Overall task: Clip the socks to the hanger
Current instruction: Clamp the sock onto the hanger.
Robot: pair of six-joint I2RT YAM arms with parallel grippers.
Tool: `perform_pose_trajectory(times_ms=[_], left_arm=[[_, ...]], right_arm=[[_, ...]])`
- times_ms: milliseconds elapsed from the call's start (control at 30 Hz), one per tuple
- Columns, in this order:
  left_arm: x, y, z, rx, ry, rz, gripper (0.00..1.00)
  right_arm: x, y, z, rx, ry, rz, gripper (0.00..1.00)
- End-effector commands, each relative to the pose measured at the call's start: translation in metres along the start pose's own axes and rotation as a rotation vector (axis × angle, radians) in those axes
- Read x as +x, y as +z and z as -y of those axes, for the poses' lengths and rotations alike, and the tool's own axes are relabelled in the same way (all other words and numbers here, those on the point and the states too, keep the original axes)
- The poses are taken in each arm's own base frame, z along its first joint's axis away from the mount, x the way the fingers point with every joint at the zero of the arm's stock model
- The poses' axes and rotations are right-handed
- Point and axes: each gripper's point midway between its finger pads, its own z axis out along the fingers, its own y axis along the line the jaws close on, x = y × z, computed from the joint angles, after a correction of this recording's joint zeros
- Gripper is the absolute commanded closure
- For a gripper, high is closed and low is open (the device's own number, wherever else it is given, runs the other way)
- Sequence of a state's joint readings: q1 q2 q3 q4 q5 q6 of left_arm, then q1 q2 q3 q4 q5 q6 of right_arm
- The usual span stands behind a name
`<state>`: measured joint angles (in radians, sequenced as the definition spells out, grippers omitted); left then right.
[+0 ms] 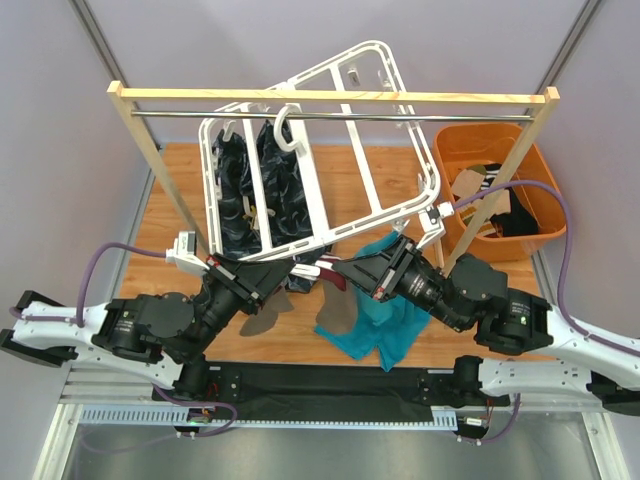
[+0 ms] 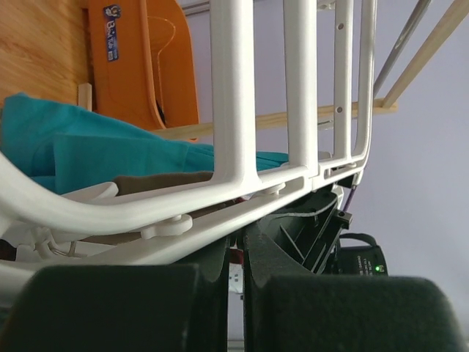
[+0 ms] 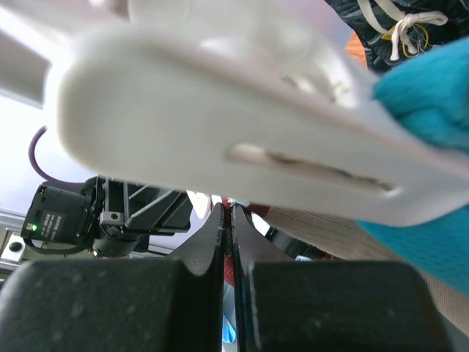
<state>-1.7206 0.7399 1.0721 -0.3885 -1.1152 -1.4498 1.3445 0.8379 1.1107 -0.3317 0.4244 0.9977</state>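
Observation:
The white hanger hangs tilted by its hook from the rack's rail. Its lower rim lies just above both grippers and fills the left wrist view and the right wrist view. A white clip and the dark red end of a grey-brown sock are between the grippers under that rim. My left gripper is nearly shut, with a red and white bit at its tips. My right gripper is shut on red fabric. A large teal cloth and a grey-brown sock lie or hang below.
A wooden rack with a metal rail spans the back. A dark patterned cloth hangs behind the hanger's left half. An orange bin holding more socks stands at the right by the rack's post.

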Motion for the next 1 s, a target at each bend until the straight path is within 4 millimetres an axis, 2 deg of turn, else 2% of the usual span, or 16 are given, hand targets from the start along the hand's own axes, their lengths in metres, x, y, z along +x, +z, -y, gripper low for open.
perform_pose_trajectory(times_ms=[0,300,600,800,967], left_arm=[[0.022,-0.001,-0.016,-0.017,0.09,-0.072,1.0],[0.019,-0.001,-0.015,-0.014,0.089,-0.066,1.0],[0.016,-0.001,-0.014,-0.014,0.091,-0.055,1.0],[0.011,-0.003,-0.018,-0.017,0.083,-0.049,1.0],[0.011,-0.002,-0.019,-0.021,0.083,-0.04,1.0]], right_arm=[[-0.004,0.004,-0.007,-0.039,0.063,-0.001,1.0],[0.007,0.016,-0.01,-0.054,0.068,-0.049,1.0],[0.011,0.011,-0.006,-0.054,0.072,-0.07,1.0],[0.007,0.004,-0.006,-0.06,0.064,-0.062,1.0],[0.011,0.009,-0.005,-0.049,0.051,-0.075,1.0]])
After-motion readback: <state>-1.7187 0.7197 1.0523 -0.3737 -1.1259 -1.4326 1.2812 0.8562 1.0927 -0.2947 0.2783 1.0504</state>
